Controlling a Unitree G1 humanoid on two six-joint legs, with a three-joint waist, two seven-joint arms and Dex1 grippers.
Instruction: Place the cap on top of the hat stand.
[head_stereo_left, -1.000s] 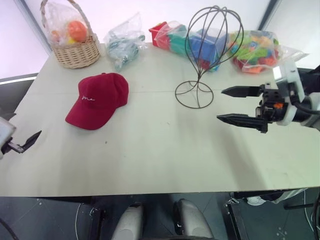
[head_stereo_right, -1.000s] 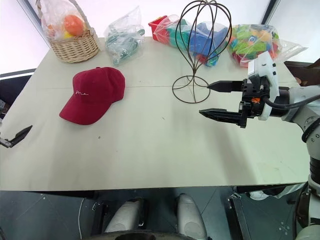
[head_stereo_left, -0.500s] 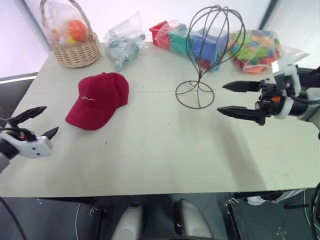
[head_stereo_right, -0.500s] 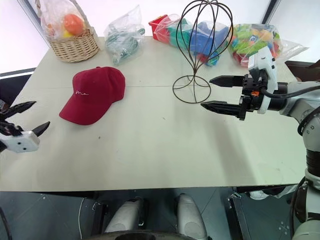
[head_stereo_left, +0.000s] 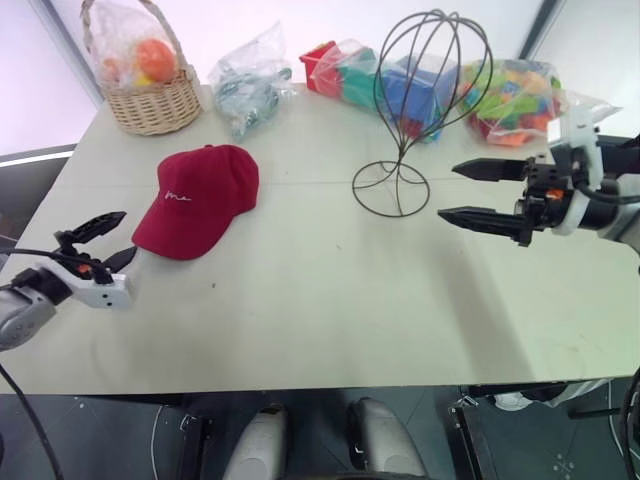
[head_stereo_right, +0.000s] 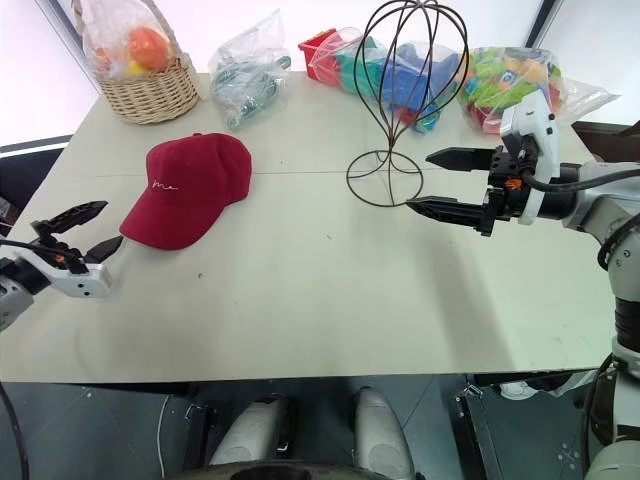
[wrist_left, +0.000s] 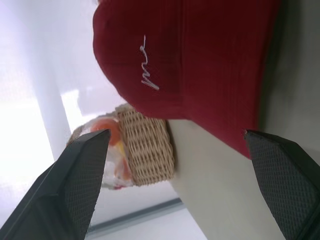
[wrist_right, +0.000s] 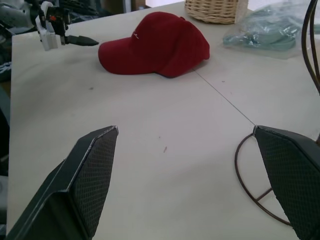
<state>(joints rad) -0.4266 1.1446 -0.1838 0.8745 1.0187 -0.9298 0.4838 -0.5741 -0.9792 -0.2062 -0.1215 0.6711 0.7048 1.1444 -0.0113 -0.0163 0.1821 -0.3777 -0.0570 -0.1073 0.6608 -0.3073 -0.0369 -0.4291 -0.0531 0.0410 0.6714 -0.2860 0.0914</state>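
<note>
The cap (head_stereo_left: 198, 200) lies flat toward the bench's (head_stereo_left: 330, 320) left edge, well apart from the hat stand (head_stereo_left: 420, 110), so the left gripper (head_stereo_left: 108, 240), fingers apart near the brim, should straddle it squarely, while the right gripper (head_stereo_left: 478, 192) waits with fingers apart

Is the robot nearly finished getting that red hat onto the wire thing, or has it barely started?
Barely started. The dark red fabric baseball cap lies flat on the table, and the thin dark wire hat stand is bare. The left gripper is open just beside the brim, not touching. The right gripper is open near the stand. Grasping, lifting and placing remain.
</note>
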